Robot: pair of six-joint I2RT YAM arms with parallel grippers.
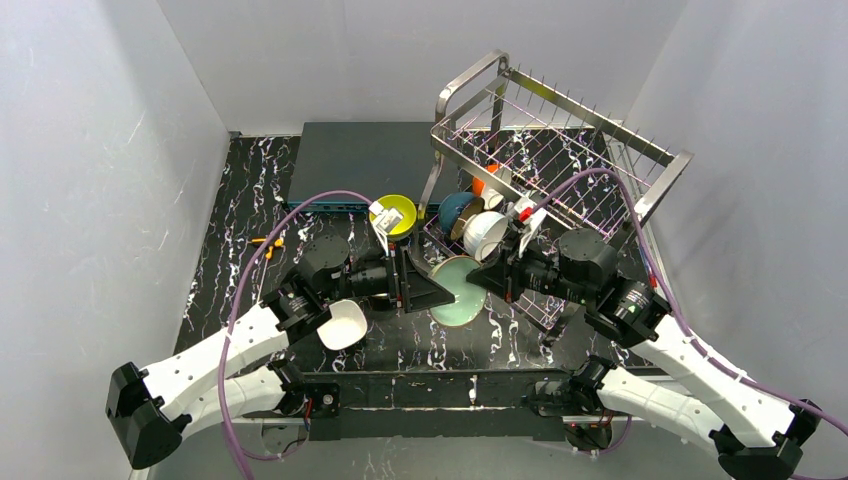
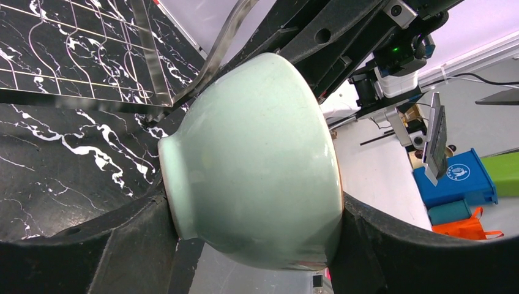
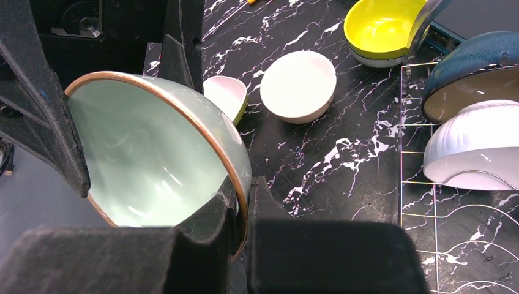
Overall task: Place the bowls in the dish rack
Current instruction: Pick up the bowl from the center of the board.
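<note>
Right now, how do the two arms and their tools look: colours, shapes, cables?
Both the left arm and the right arm have white shells dotted with small holes, joined by black round joints. A purple cable loops along each arm. The left tool and the right tool are matt black, with broad wedge-shaped fingers. A small white block sits near each wrist.

Pale green bowl [image 2: 257, 159] rim is covered by right gripper fingers at frame bottom. Yellow bowl [image 3: 379, 27] is cut at top edge, dark blue bowl [image 3: 474, 58] and white ribbed bowl [image 3: 471, 144] at right edge. Orange bowl [image 1: 487, 177] is mostly hidden in dish rack [image 1: 600, 115].
</note>
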